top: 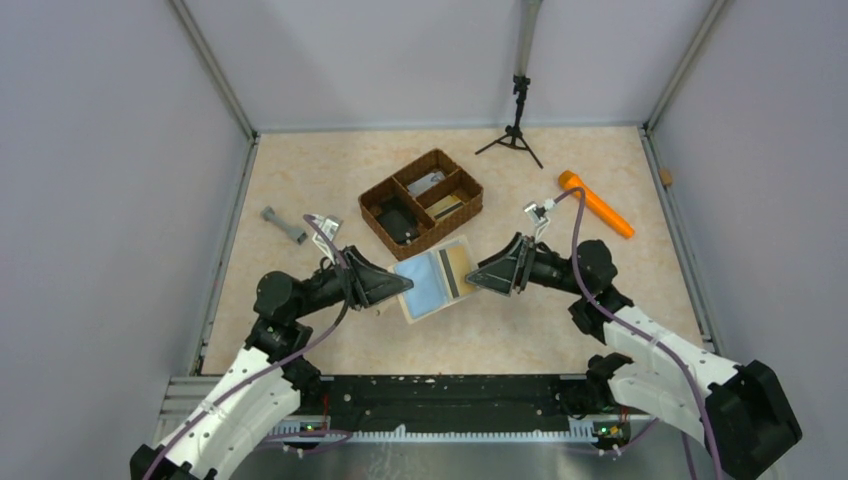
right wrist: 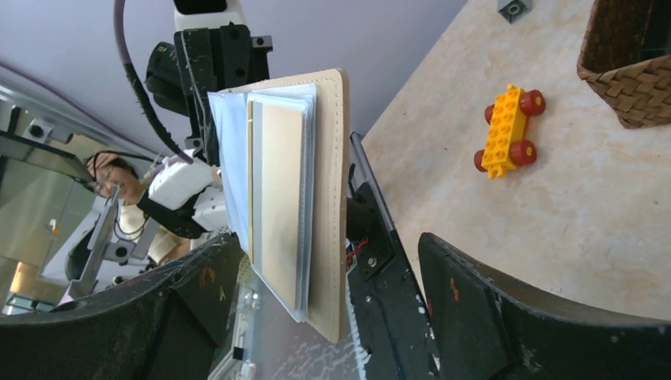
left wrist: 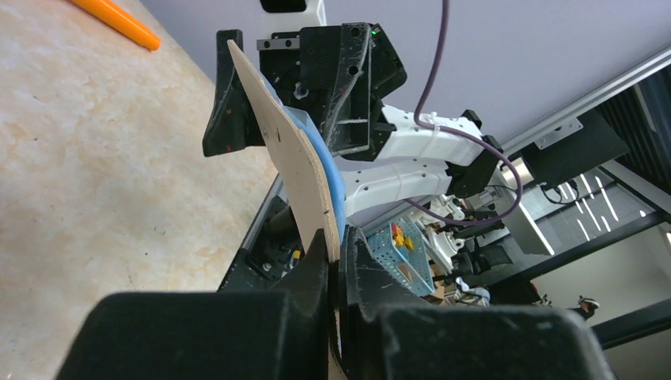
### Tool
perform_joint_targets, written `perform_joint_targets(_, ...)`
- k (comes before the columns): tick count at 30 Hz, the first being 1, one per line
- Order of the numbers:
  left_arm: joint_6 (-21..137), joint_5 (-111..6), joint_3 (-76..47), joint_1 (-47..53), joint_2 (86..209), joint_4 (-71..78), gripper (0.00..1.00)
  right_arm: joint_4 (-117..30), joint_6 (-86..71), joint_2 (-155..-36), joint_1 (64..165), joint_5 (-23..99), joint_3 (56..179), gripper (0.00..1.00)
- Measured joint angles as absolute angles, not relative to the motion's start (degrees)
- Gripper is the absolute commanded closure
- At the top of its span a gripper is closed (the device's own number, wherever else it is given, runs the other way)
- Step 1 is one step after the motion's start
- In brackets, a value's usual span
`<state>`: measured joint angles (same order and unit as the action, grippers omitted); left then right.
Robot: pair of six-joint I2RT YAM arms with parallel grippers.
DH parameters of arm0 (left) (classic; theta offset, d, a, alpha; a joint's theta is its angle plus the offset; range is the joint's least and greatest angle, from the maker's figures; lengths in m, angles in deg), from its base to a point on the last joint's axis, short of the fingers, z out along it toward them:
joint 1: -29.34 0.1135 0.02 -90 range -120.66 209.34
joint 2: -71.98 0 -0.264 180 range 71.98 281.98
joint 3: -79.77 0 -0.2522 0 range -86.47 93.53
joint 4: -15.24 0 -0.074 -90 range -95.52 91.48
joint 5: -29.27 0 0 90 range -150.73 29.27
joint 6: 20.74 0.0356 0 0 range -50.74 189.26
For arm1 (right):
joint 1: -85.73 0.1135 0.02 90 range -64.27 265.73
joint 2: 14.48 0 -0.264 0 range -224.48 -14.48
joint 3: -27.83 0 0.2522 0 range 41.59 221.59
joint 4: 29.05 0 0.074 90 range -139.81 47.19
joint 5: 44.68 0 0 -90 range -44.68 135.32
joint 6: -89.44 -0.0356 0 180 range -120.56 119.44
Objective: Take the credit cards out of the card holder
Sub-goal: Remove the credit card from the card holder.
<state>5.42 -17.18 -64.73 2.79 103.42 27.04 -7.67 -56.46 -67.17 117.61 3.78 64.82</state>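
The left tool [top: 404, 287] clamped the card holder [top: 425, 292] while the right tool [top: 474, 277] gaped open around it, so closing risked pinching cover and credit card [top: 455, 268] together.

My L gripper [top: 398, 287] is pinched shut on card holder [top: 428, 290] edge; R gripper [top: 480, 276] faces it, jaws wide apart, both grippers well above the table

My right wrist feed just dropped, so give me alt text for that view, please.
The open card holder stands between the wide-open jaws of the right gripper, a tan credit card in its pale blue pocket, the left gripper holding its far end. A yellow toy car and a wicker tray corner sit on the table at right.
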Motion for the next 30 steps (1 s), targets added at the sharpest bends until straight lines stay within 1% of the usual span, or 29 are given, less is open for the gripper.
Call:
perform_joint_targets(5, 3.3, -15.9, -65.3, 2.8, 104.1, 30.4, 1.0, -1.7, -61.8, -67.8, 117.6, 2.1, 63.0, 0.48)
perform_joint_targets(7, 2.6, -15.5, -65.9, 2.8, 104.1, 31.6, 1.0, -0.1, -63.4, -67.8, 117.6, 1.7, 62.7, 0.6)
perform_joint_targets(10, 1.9, -15.3, -66.8, 2.8, 103.9, 32.4, 1.0, 2.5, -65.8, -67.7, 117.6, 1.2, 62.5, 0.69)
perform_joint_targets(12, 1.6, -15.3, -67.3, 2.8, 103.6, 32.8, 1.0, 4.3, -67.2, -67.4, 117.6, 1.0, 61.9, 0.79)
perform_joint_targets(14, 1.4, -15.3, -67.5, 2.8, 103.6, 32.8, 1.0, 5.3, -68.2, -67.1, 117.6, 0.8, 61.6, 0.84)
perform_joint_targets(16, 1.3, -15.3, -67.5, 2.8, 103.6, 32.9, 1.0, 5.9, -69.3, -67.0, 117.6, 0.6, 61.5, 0.92)
perform_joint_targets(19, 1.2, -15.3, -67.5, 2.8, 103.6, 33.0, 1.0, 6.4, -70.2, -67.0, 117.6, 0.3, 61.5, 1.0)
perform_joint_targets(20, 1.2, -15.3, -67.5, 2.8, 103.6, 33.0, 0.99, 6.5, -70.3, -67.0, 117.6, 0.2, 61.5, 1.0)
perform_joint_targets(24, 1.4, -15.3, -67.8, 2.8, 103.6, 33.2, 0.84, 6.4, -70.5, -67.0, 117.6, 0.2, 61.5, 1.0)
perform_joint_targets(28, 3.6, -15.6, -67.7, 2.8, 102.6, 29.8, 0.59, 4.3, -70.2, -67.0, 117.6, 0.3, 61.5, 1.0)
perform_joint_targets(30, 6.9, -16.7, -66.5, 2.8, 101.6, 23.5, 0.42, 2.0, -69.4, -66.7, 117.6, 1.0, 61.5, 1.0)
